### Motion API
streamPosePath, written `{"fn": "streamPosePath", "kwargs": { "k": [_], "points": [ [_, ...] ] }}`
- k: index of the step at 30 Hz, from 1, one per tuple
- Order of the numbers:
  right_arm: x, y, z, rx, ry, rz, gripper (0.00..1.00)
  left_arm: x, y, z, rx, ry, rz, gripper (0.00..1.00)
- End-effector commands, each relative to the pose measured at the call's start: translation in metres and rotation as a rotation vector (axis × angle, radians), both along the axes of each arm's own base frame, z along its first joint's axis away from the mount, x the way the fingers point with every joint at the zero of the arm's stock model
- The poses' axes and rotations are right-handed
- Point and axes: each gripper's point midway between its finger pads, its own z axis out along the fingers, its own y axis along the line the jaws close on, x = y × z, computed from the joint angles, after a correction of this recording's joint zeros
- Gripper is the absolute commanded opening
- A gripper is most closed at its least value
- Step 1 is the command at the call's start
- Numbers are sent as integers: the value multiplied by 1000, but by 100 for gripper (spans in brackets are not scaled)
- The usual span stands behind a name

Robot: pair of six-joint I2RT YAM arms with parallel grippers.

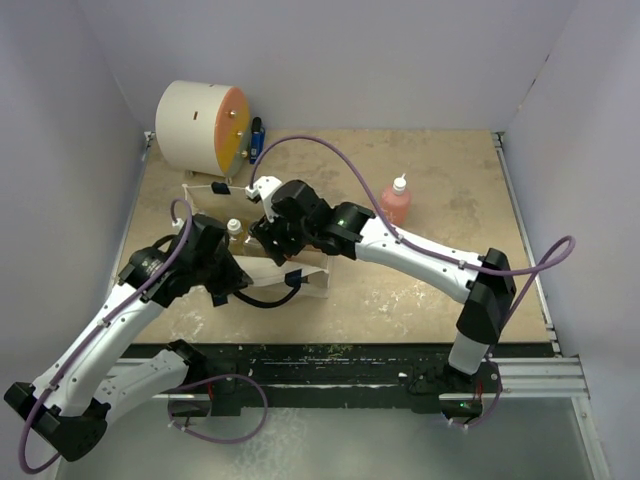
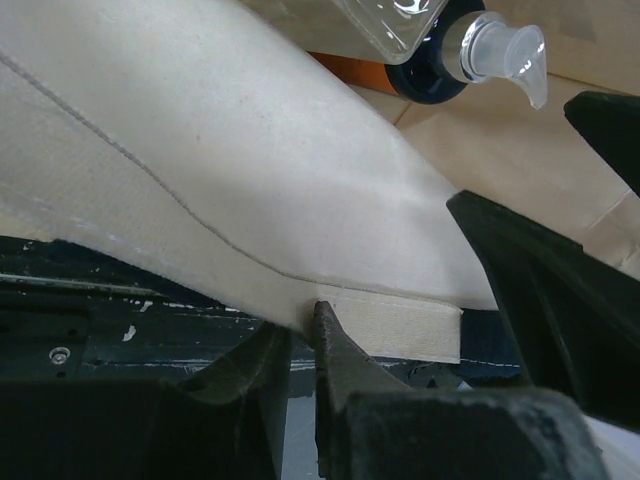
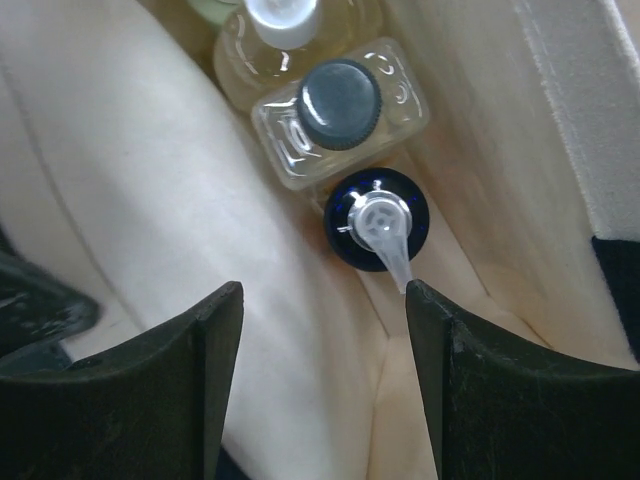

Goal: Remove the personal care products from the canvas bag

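Hovering over the open mouth of the cream canvas bag (image 3: 150, 200), the right gripper (image 3: 325, 300) has its two black plastic fingers spread wide w/ nothing between them, not touching anything afaict. Straight below it is the orange bottle w/ a glossy dark navy cap (image 3: 345, 238) and a clear pump spout, standing between the bag's long walls. Touching that is a clear squarish plastic bottle w/ a ridged dark cap (image 3: 335, 105), then a yellowish see-thru bottle w/ a white cap (image 3: 235, 55). All 3 sit in a row along one wall inside the bag, caps up. The bag is soft matte woven cloth w/ a stitched hem and a bit of navy at the rim.

The left gripper (image 2: 300, 340) is pressed together on the bag's near hem, pinching the cloth.

The bag sits mid-left on the tan table (image 1: 400, 300). A pink bottle w/ a white pointed cap (image 1: 395, 203) stands upright on the tabletop, well apart from the bag on the right. A big white drum w/ an orange face (image 1: 200, 125) is back-left, w/ a small blue item (image 1: 257, 135) just beside it.
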Motion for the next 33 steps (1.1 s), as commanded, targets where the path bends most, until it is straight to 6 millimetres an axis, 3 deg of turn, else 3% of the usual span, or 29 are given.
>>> {"fn": "streamPosePath", "kwargs": {
  "k": [1, 3, 11, 21, 33],
  "points": [
    [13, -1, 18, 29, -83, -37, 69, -9, -1, -3, -4, 12, -54, 14],
    [9, 4, 10, 49, -67, -10, 69, -10, 0, -2, -7, 5, -52, 14],
    [27, 12, -13, 25, -129, -24, 58, -11, -4, 5, -19, 6, -86, 12],
    [39, 17, -37, 0, -153, -34, 58, -11, -3, 5, 3, 15, -99, 11],
    [41, 18, -50, 50, -182, -44, 45, -12, 2, 4, 21, 20, -79, 11]
  ]
}}
